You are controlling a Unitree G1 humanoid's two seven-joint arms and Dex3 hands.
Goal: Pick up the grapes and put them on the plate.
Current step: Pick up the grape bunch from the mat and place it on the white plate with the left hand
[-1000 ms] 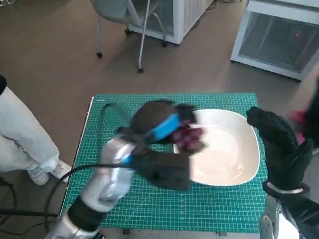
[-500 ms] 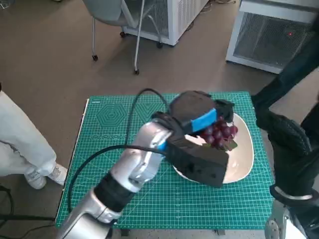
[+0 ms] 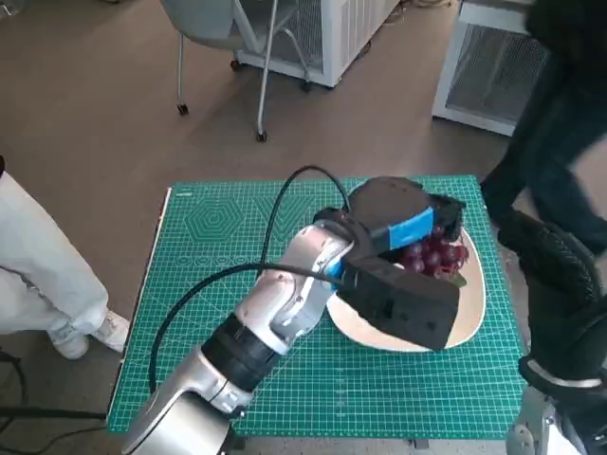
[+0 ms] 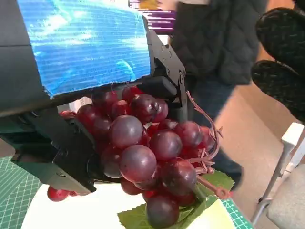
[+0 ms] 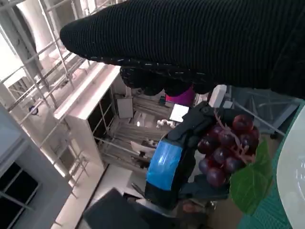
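Note:
My left hand [image 3: 403, 227] grips a bunch of dark red grapes [image 3: 437, 254] with a green leaf, hanging just above the cream plate [image 3: 471, 308] at the mat's right side. The left wrist view shows the grapes [image 4: 147, 155] held under the blue-taped hand [image 4: 83, 71], the leaf [image 4: 190, 205] over the plate [image 4: 71, 214]. From the right wrist view the grapes [image 5: 224, 150] hang from the left hand [image 5: 167, 164] beside the plate's edge [image 5: 291, 176]. My gloved right hand [image 3: 560, 294] hovers off the table's right edge, holding nothing, fingers curled.
A green cutting mat [image 3: 218, 284] covers the table. A person in dark clothing [image 3: 560, 123] stands at the far right, another in white trousers [image 3: 38, 275] at the left. A chair [image 3: 237, 38] and white cabinets [image 3: 493, 66] stand behind.
My left hand has carried the grapes rightward, from the plate's left edge to over its right half. The dark-clothed person has shifted at the right.

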